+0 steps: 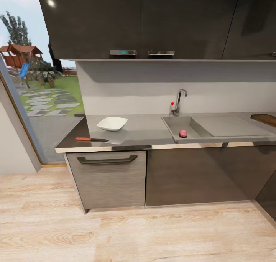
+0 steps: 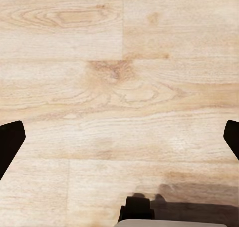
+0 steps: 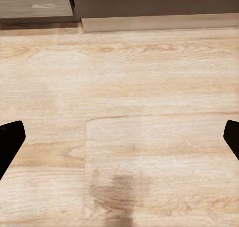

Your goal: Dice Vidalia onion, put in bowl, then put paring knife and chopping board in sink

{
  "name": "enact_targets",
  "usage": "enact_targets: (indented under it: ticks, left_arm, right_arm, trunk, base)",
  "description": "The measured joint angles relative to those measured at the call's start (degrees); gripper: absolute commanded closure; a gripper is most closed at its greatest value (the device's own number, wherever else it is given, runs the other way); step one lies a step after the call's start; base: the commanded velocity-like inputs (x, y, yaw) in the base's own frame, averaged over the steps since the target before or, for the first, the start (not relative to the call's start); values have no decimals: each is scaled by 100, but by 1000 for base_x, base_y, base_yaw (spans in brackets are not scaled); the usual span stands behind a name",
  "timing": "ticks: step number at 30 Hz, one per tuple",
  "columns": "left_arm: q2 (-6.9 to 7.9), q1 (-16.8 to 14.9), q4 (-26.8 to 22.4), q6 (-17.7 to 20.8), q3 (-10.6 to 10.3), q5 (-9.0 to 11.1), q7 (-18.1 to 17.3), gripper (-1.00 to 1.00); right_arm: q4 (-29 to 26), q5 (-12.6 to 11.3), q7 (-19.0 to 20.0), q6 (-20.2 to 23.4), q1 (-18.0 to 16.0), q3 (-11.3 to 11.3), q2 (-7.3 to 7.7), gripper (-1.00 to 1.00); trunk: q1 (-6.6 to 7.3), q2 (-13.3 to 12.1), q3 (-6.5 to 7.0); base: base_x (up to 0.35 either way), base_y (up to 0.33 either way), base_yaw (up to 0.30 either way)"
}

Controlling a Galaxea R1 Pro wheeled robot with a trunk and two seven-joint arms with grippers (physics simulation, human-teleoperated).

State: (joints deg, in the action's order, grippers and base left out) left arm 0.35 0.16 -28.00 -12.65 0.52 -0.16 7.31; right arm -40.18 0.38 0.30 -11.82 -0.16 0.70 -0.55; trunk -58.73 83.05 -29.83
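Head view: onion (image 1: pixel 183 133) in sink (image 1: pixel 191 128); knife (image 1: pixel 92 139) near bowl (image 1: pixel 112 123).

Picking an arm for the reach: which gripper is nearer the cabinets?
Right, likely. The right gripper hangs open over floor with the cabinets just ahead; the left gripper points at floor beside the robot's own base.

dark countertop (image 1: pixel 145 133), bowl (image 1: pixel 112 123), paring knife (image 1: pixel 92 139), chopping board (image 1: pixel 264 119)
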Motion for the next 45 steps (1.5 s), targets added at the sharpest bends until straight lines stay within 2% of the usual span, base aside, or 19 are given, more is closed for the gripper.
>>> enact_targets:
  ticks: [16, 45]
  left_arm:
    - [-8, 0, 11, 0, -8, 0, -4, -100]
    - [-9, 0, 15, 0, -9, 0, -5, -100]
  right_arm:
    - [0, 2, -14, 1, 0, -10, -7, -100]
    - [0, 2, -14, 1, 0, -9, -7, -100]
  trunk:
    - [0, 0, -61]
    - [0, 0, -67]
  base:
    - [0, 0, 173]
    - [-71, 0, 7]
